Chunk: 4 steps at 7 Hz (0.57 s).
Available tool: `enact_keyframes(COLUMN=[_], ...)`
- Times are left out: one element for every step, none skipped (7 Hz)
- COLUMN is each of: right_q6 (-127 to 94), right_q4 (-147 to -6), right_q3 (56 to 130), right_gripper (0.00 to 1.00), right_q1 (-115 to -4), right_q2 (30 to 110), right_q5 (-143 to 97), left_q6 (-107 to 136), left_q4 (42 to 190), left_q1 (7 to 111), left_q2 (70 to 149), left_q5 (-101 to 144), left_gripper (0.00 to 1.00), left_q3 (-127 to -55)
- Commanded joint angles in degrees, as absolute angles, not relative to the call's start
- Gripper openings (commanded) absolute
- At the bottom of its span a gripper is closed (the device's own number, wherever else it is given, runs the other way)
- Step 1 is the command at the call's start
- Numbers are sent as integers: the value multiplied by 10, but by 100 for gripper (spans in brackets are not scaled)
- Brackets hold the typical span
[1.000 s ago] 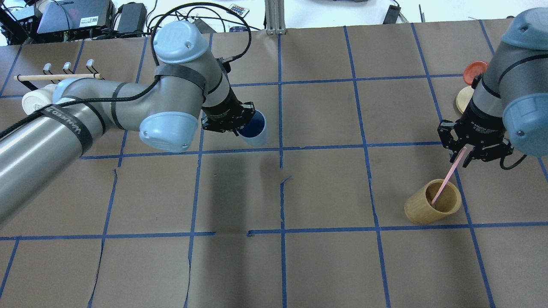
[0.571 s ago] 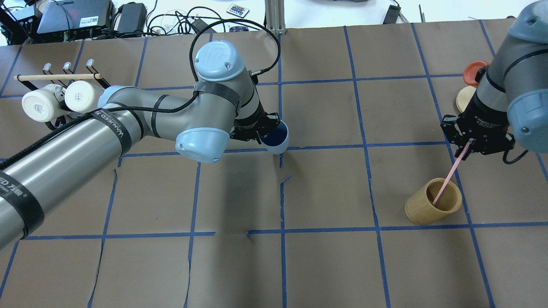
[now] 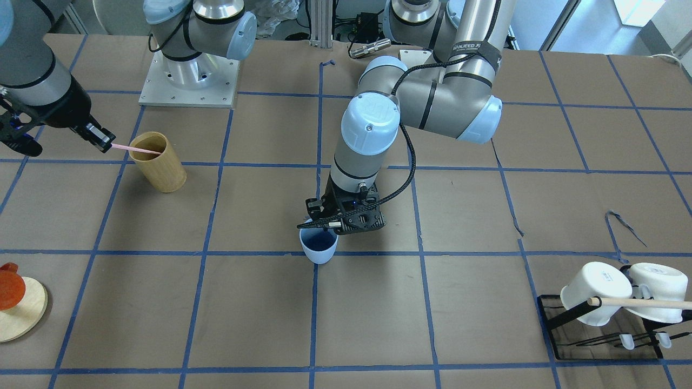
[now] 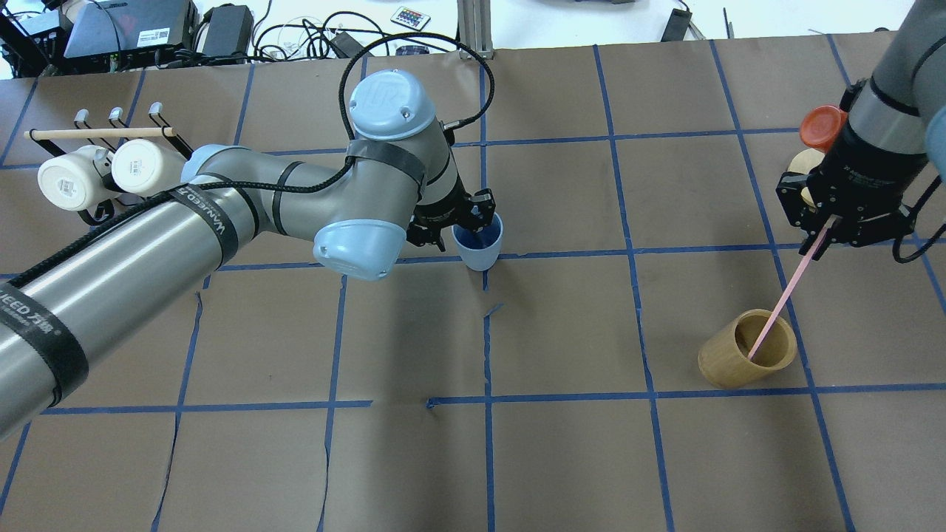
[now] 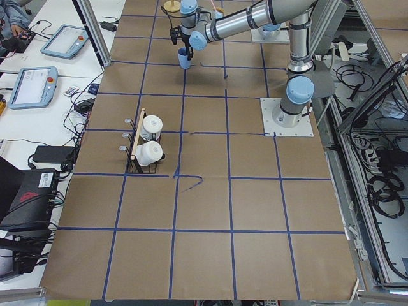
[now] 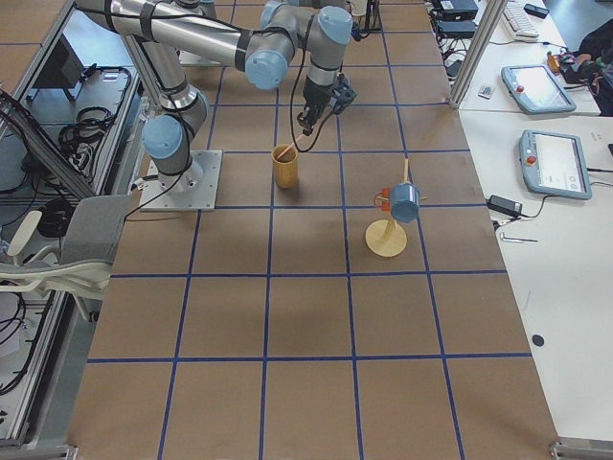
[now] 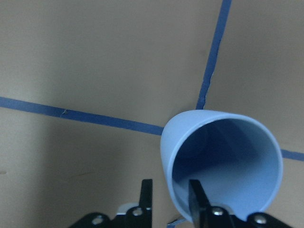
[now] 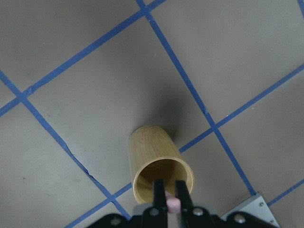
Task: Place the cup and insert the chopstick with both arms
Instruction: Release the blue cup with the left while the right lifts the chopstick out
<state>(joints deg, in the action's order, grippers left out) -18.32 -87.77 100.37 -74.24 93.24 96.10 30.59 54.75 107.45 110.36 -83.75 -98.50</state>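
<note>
The pale blue cup [image 4: 479, 245] stands upright at a tape crossing near the table's middle; it also shows in the front view [image 3: 319, 247]. My left gripper [image 4: 465, 224] is opening at its rim, with one finger [image 7: 197, 197] inside the cup [image 7: 223, 161] and one outside. My right gripper [image 4: 826, 230] is shut on the top of the pink chopstick [image 4: 782, 301]. The stick slants down, and its lower end is inside the tan bamboo cylinder [image 4: 739, 358]. The right wrist view looks down past the stick's end [image 8: 173, 204] into the cylinder [image 8: 154, 152].
A black rack [image 4: 89, 118] with two white mugs [image 4: 100, 171] and a wooden dowel [image 4: 100, 133] stands at the far left. A round wooden stand [image 3: 19, 313] with an orange piece [image 4: 820, 125] is at the far right, behind my right gripper.
My left arm has carried the cup to the right, to the tape crossing, and turned it upright. My right gripper has moved up and away, drawing the chopstick further out of the cylinder.
</note>
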Motion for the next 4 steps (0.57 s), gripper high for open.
enact_keyframes(right_q6=[-183, -183, -182, -191], right_q4=[-828, -828, -836, -874], right_q3=[935, 914, 906, 907], right_gripper=[0, 0, 0, 0], right_q1=[-745, -746, -751, -763], right_q2=[932, 928, 926, 925], right_q5=[959, 950, 938, 906], left_q6=[235, 82, -1, -10], left_q4=[660, 741, 750, 751], left_q1=[1042, 979, 929, 914], left_q2=[1066, 1031, 1008, 988], left_q5=[-858, -920, -922, -924], left_gripper=[100, 100, 100, 100], left_q3=[-930, -898, -880, -879])
